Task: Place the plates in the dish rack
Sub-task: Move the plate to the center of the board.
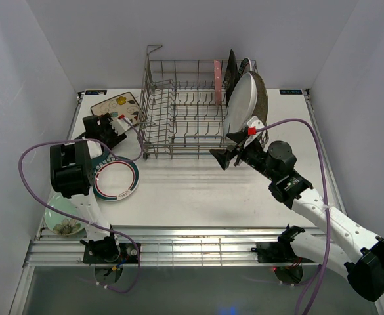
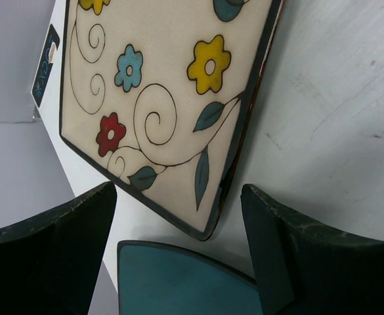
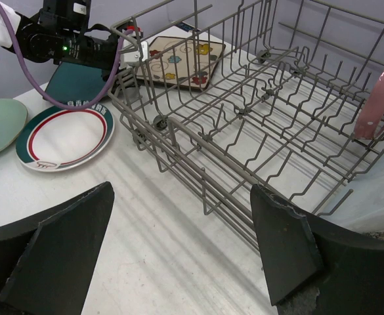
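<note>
The dish rack (image 1: 178,108) stands at the back of the table. At its right end a pink plate (image 1: 216,82), a black one (image 1: 230,72), a white oval one (image 1: 241,98) and a speckled one (image 1: 262,92) stand on edge. My left gripper (image 2: 178,243) is open, its jaws astride a corner of the cream floral square plate. The teal square plate lies just in front of it. My right gripper (image 1: 234,147) is open and holds nothing, hovering by the rack's front right corner. A teal-rimmed round plate (image 1: 116,180) and a pale green plate (image 1: 64,220) lie at the left.
The rack's left and middle rows (image 3: 257,111) hold nothing. A tall wire loop (image 1: 153,49) rises at its back left corner. White walls close in the table on three sides. A purple cable (image 1: 34,157) loops beside the left arm.
</note>
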Controlling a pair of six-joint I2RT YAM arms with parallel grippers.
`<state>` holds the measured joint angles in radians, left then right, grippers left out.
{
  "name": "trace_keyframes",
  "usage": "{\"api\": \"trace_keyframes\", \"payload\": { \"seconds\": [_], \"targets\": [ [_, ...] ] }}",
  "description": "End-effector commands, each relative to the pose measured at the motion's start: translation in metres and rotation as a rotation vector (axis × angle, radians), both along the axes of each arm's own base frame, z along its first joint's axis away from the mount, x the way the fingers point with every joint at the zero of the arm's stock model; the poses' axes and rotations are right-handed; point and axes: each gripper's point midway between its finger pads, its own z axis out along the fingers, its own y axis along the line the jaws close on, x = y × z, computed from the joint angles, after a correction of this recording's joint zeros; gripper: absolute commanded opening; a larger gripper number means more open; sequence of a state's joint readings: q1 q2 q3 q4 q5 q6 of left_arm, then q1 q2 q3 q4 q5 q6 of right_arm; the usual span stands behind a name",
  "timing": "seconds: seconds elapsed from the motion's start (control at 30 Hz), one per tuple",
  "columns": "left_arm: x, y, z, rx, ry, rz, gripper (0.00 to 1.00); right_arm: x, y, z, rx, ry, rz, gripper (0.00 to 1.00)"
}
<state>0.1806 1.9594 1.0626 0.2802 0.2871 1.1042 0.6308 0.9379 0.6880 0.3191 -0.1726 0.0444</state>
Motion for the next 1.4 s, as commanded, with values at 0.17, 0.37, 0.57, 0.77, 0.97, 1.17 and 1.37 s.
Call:
{"api": "trace_keyframes", "payload": {
  "seconds": [0.17, 0.37, 0.57, 0.77, 0.97, 1.17, 1.37],
  "targets": [
    [0.013, 0.0, 0.004, 0.105, -0.038, -0.015, 0.86, -0.001, 0.004, 0.016, 0.029, -0.062, 0.021, 0.9],
    [0.016, -0.002, 0.0, 0.147, -0.061, -0.017, 0.84, -0.003, 0.004, 0.016, 0.029, -0.062, 0.029, 0.9],
    [0.019, 0.0, -0.008, 0.172, -0.055, -0.004, 0.79, -0.003, 0.005, 0.015, 0.027, -0.062, 0.035, 0.9],
    [0.018, 0.002, -0.012, 0.191, -0.059, 0.009, 0.7, -0.003, 0.008, 0.015, 0.025, -0.06, 0.049, 0.9],
    [0.01, -0.002, -0.021, 0.218, -0.071, -0.023, 0.67, -0.005, 0.01, 0.015, 0.026, -0.059, 0.061, 0.9],
    [0.011, -0.002, -0.024, 0.217, -0.07, -0.026, 0.54, -0.005, 0.011, 0.014, 0.025, -0.057, 0.067, 0.9],
    [0.009, -0.003, -0.022, 0.219, -0.072, -0.029, 0.36, -0.004, 0.008, 0.014, 0.021, -0.06, 0.053, 0.9]
  ]
}}
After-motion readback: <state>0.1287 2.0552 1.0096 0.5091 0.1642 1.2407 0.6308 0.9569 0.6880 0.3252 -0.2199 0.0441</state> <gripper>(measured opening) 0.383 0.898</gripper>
